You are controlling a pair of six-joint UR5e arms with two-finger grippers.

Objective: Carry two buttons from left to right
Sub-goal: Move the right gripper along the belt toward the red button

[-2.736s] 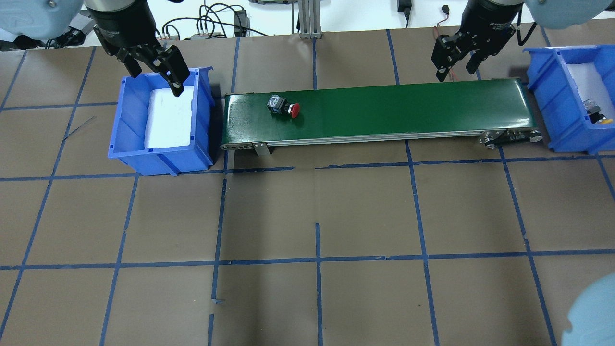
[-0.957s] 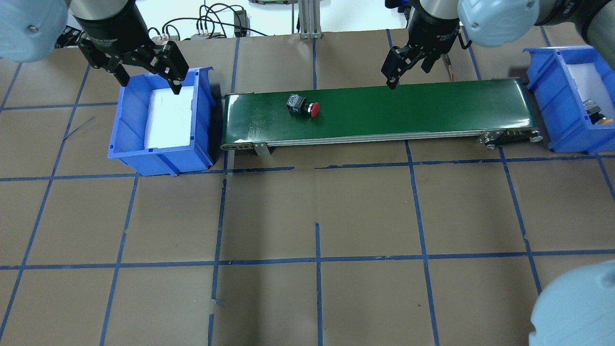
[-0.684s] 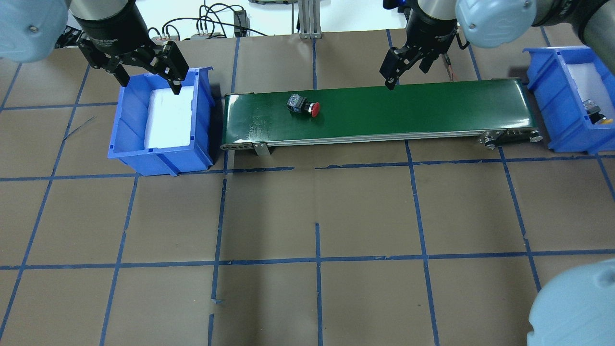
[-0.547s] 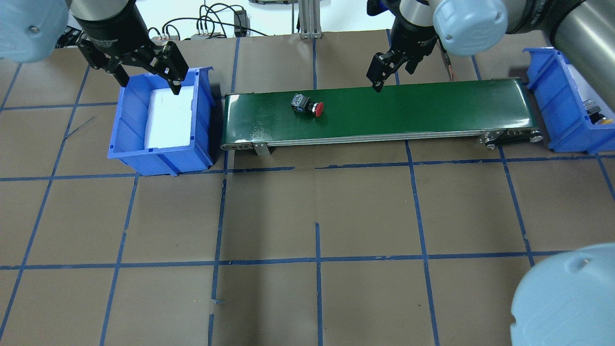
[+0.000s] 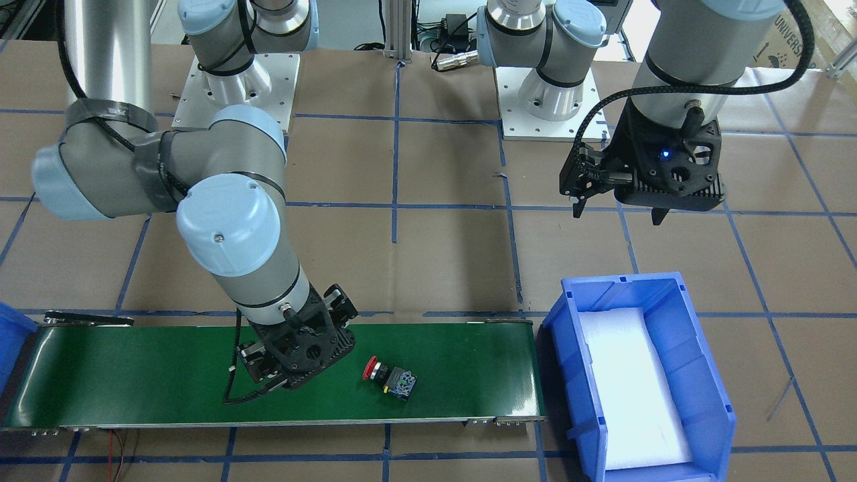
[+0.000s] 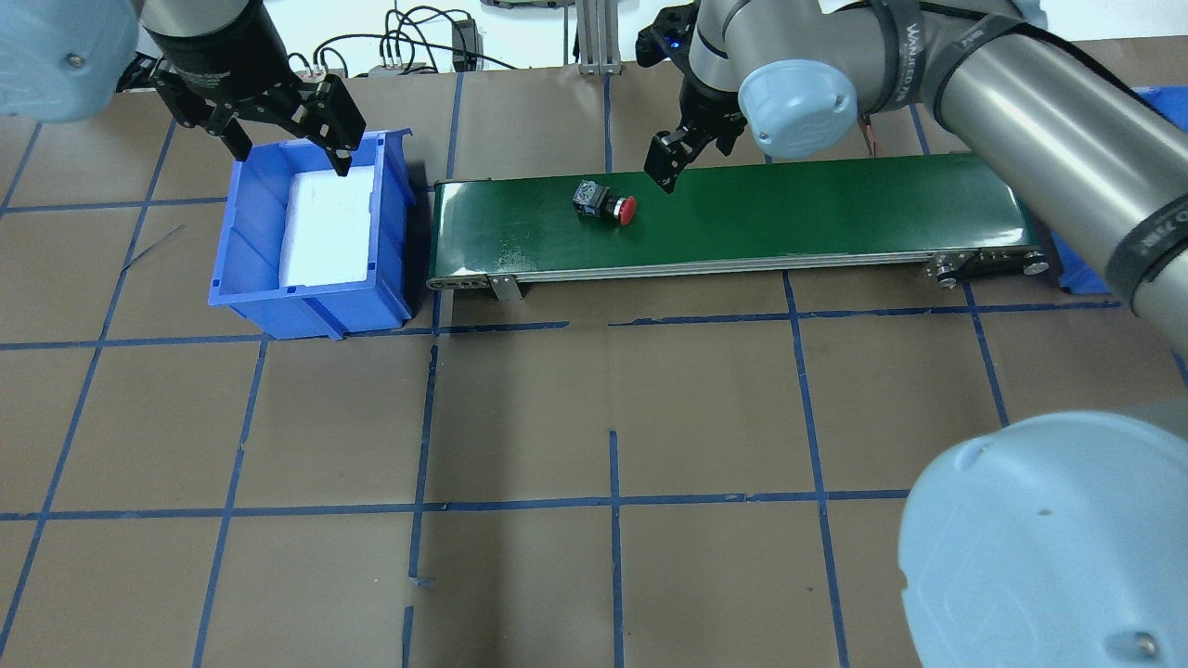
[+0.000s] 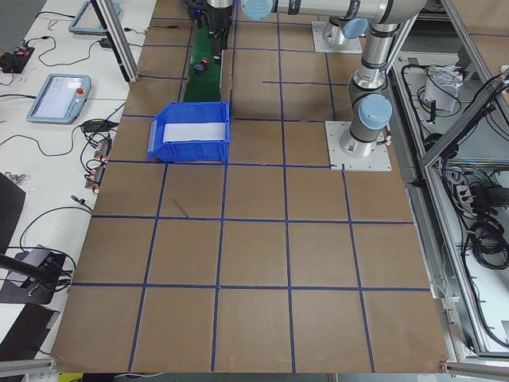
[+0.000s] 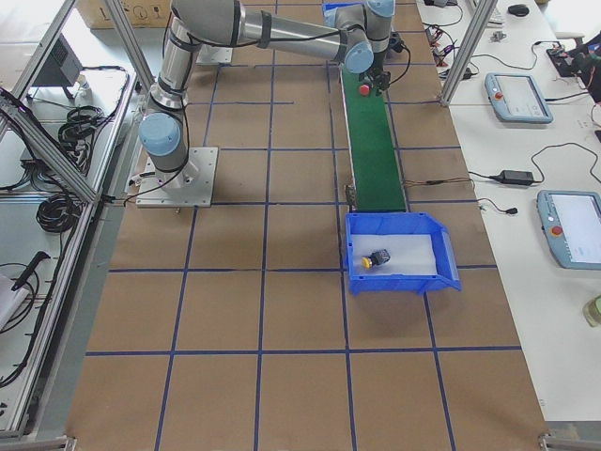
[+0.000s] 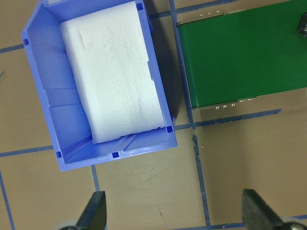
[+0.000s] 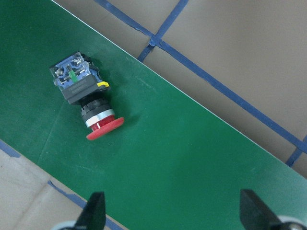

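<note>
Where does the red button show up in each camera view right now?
Front-facing: red button low centre, on the green belt.
Overhead: button upper centre, on the belt's left part.
Exterior left: tiny speck near the top.
Exterior right: red dot near the top.
Left wrist: only a dark corner at the top right edge, probably it.
Right wrist: button upper left.
Shared landmark: the green belt.

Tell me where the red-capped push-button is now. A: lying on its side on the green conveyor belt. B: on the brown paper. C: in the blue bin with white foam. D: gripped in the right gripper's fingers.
A: the red-capped push-button lies on its side on the green conveyor belt, untouched by the open right gripper.
</note>
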